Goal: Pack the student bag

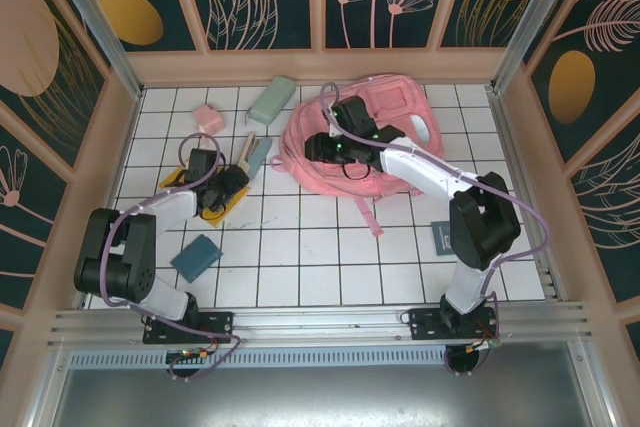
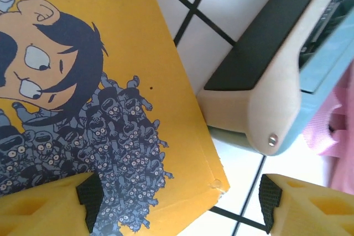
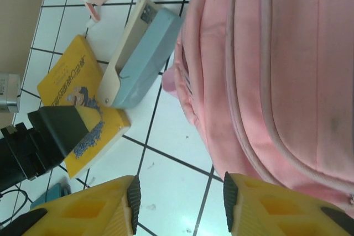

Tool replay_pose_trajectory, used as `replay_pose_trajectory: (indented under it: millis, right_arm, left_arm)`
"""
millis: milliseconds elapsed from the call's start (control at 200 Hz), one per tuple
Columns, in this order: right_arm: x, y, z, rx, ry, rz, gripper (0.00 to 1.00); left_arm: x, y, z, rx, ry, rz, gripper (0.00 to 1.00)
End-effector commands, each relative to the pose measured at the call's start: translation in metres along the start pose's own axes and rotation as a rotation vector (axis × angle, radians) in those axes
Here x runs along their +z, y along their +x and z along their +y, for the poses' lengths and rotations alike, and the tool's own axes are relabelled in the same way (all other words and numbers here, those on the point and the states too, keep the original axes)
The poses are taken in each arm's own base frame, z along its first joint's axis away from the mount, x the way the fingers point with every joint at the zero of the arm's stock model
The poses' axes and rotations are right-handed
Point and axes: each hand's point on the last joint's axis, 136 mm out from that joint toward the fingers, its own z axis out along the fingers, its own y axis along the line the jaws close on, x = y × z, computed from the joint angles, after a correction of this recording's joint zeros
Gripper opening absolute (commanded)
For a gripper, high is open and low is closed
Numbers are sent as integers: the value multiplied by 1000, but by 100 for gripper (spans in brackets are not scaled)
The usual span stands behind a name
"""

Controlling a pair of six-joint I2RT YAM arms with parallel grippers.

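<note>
- Your left gripper (image 2: 180, 205) hangs low over the yellow comic book (image 2: 133, 37) at the left of the table (image 1: 300, 247). Its jaws are spread wide with nothing clamped, and the book's corner lies below the gap.
- A teal notebook (image 1: 196, 257) lies nearer than the book, and a small pink box (image 1: 208, 117) lies farther back.
- Just right of the book sits a blue-and-cream tool (image 3: 141, 62), with a pale green case (image 1: 271, 99) beyond it.
- Your right gripper (image 3: 181, 200) hovers at the bag's left edge, its fingers apart and holding nothing.
- The student bag (image 1: 390, 107) lies flat at the far side, right of centre, just beside the tool.
- A dark booklet (image 1: 440, 239) lies at the near right.
</note>
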Motion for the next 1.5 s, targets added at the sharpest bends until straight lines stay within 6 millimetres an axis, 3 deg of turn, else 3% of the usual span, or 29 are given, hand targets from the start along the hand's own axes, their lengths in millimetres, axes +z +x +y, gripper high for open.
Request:
replay_pose_trajectory:
  millis: [0, 105, 360, 460, 540, 760, 916, 1011, 1106, 1241, 1496]
  right_arm:
    - [-17, -11, 4, 14, -9, -76, 46]
    - [-17, -6, 1, 20, -2, -75, 47]
    - [-6, 8, -4, 26, -5, -35, 46]
    - [2, 15, -1, 0, -19, -5, 46]
    - [12, 23, 3, -30, -33, 29, 46]
    - [53, 50, 28, -126, -98, 146, 41]
    - [86, 75, 52, -221, -137, 240, 29]
    - [103, 87, 54, -251, -139, 281, 21]
    - [117, 101, 46, -251, -139, 322, 16]
    - [127, 122, 21, -249, -78, 365, 13]
    - [102, 163, -16, -213, -10, 409, 11]
  left_arm:
    - [0, 44, 2, -121, 80, 128, 77]
    - [-4, 67, -9, -134, 112, 160, 77]
    - [-15, 121, -67, -137, 238, 234, 76]
    - [-26, 126, -82, -121, 259, 236, 76]
    - [-39, 118, -83, -110, 253, 199, 77]
    - [-68, 94, -51, -76, 120, 71, 76]
    - [-70, 94, -8, -122, 1, 37, 66]
    - [-66, 92, 8, -124, -24, 23, 63]
    - [-59, 90, 19, -123, -40, 22, 59]
    - [-47, 92, 29, -109, -73, 38, 50]
    - [-31, 87, 26, -53, -104, 38, 48]
